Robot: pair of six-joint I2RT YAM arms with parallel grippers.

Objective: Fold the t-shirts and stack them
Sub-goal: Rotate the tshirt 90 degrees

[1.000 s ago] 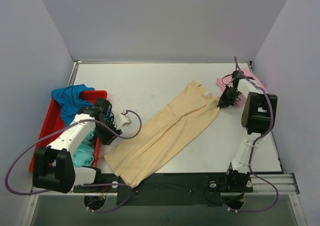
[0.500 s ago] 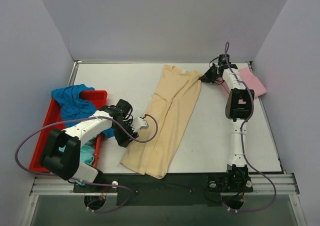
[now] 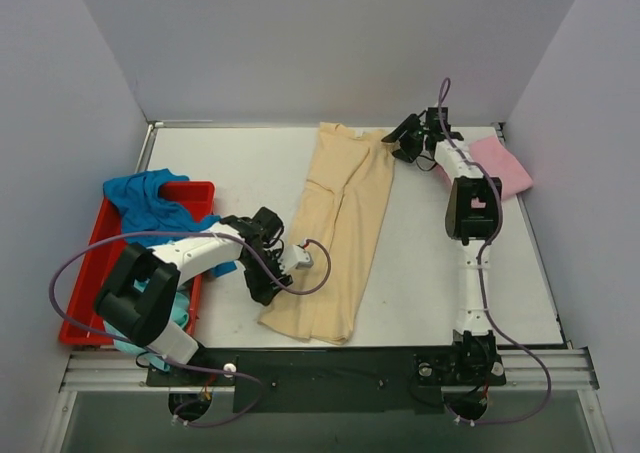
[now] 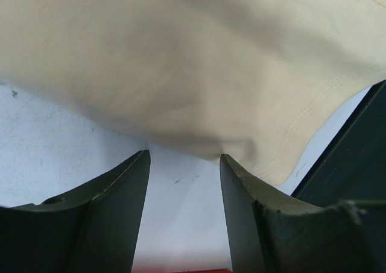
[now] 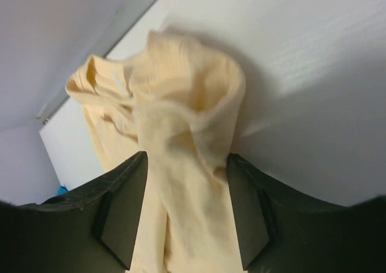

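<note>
so the long pale beige cotton t-shirt [image 3: 340, 223] is the one to go by, lying folded lengthwise in a strip down the middle of the white table [image 3: 220, 163]; well off to its left there's a red plastic tray [image 3: 95, 263] with a crumpled bright blue t-shirt [image 3: 145, 201] spilling over the far end and a bit of light teal t-shirt [image 3: 182, 311] at the near end; the left gripper [image 4: 184, 154] sits right at the beige shirt's near left edge, jaws parted, only bare table between them; the right gripper [image 5: 187, 155] is at the shirt's far right corner, fingers spread with bunched beige cloth in the gap, can't tell if they touch it; a folded pink t-shirt [image 3: 495, 165] lies right of that corner, apart from the beige one
</note>
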